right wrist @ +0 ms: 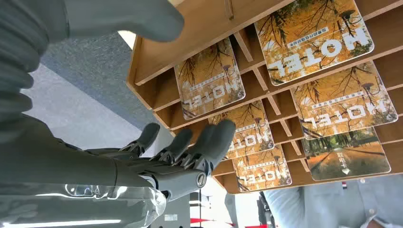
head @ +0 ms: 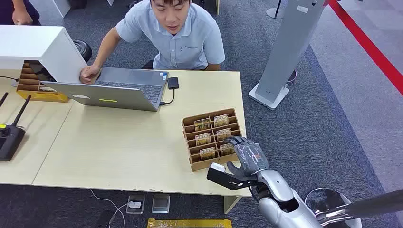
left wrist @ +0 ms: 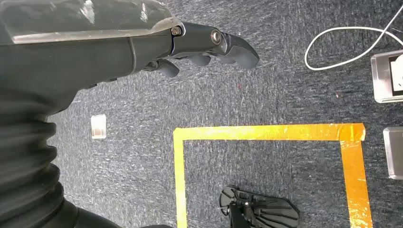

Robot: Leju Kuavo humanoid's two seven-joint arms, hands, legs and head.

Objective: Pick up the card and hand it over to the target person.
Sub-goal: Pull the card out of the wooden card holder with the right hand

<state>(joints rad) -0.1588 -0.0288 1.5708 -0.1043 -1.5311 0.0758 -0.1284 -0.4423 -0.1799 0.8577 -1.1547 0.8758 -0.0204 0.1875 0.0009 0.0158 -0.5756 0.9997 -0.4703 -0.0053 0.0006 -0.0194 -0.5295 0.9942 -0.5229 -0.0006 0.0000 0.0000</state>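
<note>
Our right hand [head: 247,154] hovers open-fingered over the wooden card rack [head: 190,137], touching no hotel card [right wrist: 209,85] yet; the cards sit upright in their slots. Our left hand [left wrist: 209,47] hangs loosely curled, empty. Tight slots risk dragging the rack or pinching two cards.

Open laptop [head: 124,88], black remote [head: 9,137]

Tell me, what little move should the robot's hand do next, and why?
Probably curl the right hand around one hotel card. The fingers are spread over the wooden card rack and hold nothing yet, so no card is picked up for the person behind the table.
</note>
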